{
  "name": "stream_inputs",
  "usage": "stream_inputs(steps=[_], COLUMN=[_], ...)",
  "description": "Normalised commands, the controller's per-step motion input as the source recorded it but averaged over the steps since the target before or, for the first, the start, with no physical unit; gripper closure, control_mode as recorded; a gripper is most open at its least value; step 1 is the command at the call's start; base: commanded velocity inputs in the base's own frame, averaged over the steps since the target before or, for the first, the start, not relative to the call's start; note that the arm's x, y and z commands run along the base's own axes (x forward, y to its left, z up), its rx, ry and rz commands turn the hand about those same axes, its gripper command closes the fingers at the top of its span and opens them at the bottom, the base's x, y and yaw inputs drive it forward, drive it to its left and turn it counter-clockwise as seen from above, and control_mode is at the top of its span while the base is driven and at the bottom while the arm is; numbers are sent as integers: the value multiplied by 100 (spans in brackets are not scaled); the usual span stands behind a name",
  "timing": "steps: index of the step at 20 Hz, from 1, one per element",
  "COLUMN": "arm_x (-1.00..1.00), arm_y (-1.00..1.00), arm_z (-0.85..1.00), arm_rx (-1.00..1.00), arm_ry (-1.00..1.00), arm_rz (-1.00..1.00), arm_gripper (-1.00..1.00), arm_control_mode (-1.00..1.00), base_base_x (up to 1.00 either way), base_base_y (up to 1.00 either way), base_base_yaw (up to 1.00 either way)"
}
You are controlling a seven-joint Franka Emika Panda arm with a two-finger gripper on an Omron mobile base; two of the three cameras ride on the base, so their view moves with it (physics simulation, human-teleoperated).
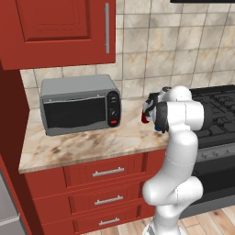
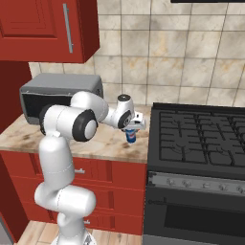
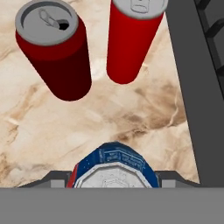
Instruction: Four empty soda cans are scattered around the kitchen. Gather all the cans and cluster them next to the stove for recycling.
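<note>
Hand view looks straight down onto the marble counter [image 3: 109, 118], and going left to right: a dark red can [image 3: 54, 52] stands upright with its pull-tab opening showing, a brighter red can [image 3: 133, 37] stands just beside it but not touching, and the dark edge of the stove [image 3: 192, 87] runs down the right side. Both red cans sit near the stove, the brighter one nearer. Low in this view, a blue can [image 3: 111, 166] with a silver top sits right between the two dark finger tips of the gripper [image 3: 111, 179], closer to the camera than the red pair and well apart from them. The jaws are clamped on its sides, one on each side.

From the right base view, the toaster oven [image 2: 52, 95] stands far left of the stove [image 2: 196, 139]; the gripper [image 2: 131, 125] points down over the counter [image 2: 110, 143], and the blue can [image 2: 130, 135] hangs under it, just left of the stove's edge. Whether the can's base touches the counter I cannot tell.
</note>
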Motion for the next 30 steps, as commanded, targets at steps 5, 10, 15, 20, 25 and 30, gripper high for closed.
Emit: stream_inputs(steps=[5, 10, 15, 20, 25, 30], arm_x=[0, 0, 0, 0, 2, -1], arm_y=[-1, 0, -3, -9, -10, -10], arm_z=[-2, 0, -1, -1, 2, 26], arm_rx=[0, 0, 0, 1, 0, 0], arm_ry=[0, 0, 0, -1, 0, 0], arm_rz=[0, 0, 0, 1, 0, 0], arm_gripper=[100, 100, -100, -100, -100, -100], arm_control_mode=[-100, -100, -100, -100, -100, -100], base_base_x=[0, 0, 0, 0, 0, 0], base_base_y=[0, 0, 0, 0, 0, 0], base_base_yaw=[0, 0, 0, 0, 0, 0])
